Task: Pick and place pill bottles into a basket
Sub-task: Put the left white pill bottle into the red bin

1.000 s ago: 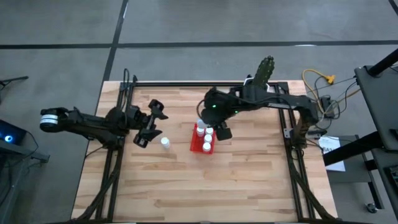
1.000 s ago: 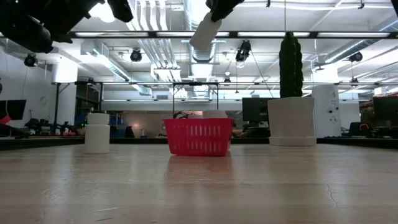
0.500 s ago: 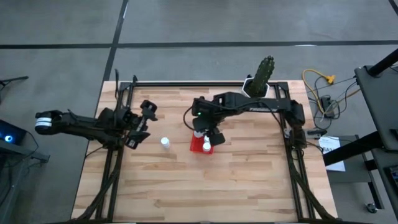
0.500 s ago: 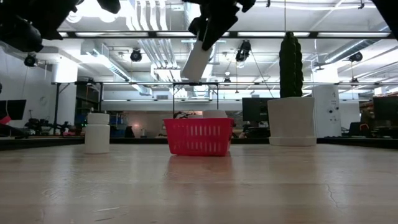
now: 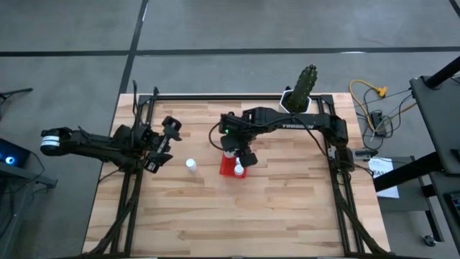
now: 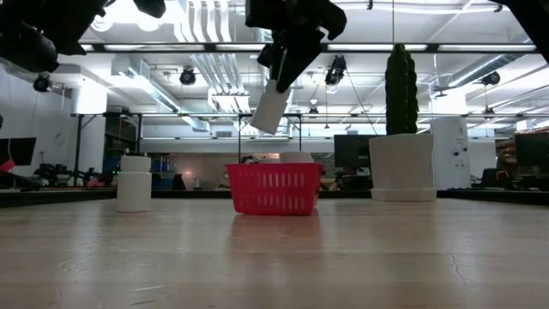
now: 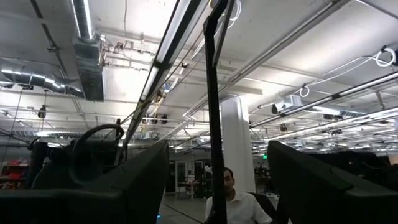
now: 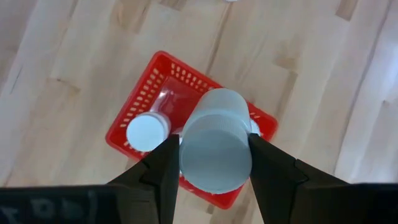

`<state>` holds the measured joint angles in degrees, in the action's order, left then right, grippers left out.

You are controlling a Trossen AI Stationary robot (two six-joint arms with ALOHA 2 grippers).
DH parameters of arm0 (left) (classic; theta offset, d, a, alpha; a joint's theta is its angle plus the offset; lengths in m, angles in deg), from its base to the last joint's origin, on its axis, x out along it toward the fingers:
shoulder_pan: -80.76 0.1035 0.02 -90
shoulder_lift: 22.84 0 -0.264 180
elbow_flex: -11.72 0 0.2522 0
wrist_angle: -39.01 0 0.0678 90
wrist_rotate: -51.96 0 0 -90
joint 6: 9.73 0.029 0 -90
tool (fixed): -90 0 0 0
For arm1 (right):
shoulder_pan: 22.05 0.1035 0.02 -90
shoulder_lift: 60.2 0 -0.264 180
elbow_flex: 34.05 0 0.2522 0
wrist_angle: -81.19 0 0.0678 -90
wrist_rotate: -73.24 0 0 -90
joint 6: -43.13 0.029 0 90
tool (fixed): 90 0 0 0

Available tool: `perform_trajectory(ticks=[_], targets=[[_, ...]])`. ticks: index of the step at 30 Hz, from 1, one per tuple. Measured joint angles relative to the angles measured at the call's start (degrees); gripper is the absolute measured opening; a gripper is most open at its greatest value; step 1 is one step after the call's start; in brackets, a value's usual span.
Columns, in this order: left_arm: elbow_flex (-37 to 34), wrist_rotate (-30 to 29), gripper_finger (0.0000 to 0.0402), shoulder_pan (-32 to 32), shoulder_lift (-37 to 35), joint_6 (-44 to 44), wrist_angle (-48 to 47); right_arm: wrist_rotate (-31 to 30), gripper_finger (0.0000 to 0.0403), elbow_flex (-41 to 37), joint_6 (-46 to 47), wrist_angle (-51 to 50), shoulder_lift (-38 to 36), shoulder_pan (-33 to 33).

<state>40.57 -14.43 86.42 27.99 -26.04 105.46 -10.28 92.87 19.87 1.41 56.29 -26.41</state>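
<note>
Red basket is sitting under my right gripper, which is clenching a pill bottle; left gripper is hanging released.

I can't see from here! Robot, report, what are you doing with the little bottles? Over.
Right gripper clamps a pill bottle above the red basket. Left gripper open, raised off to the side. One bottle waits on the table. Drop path looks clear.

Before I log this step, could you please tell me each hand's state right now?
Left hand: open, holding nothing.
Right hand: shut on a pill bottle, above the basket.
</note>
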Motion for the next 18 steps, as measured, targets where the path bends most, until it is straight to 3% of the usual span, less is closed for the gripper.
perform_trajectory(ticks=[18], targets=[[0.0,0.07,0.0255,-0.09,0.24,0.07,0.22,2.58,0.0147,-9.12,0.11,8.44,0.0,-0.04]])
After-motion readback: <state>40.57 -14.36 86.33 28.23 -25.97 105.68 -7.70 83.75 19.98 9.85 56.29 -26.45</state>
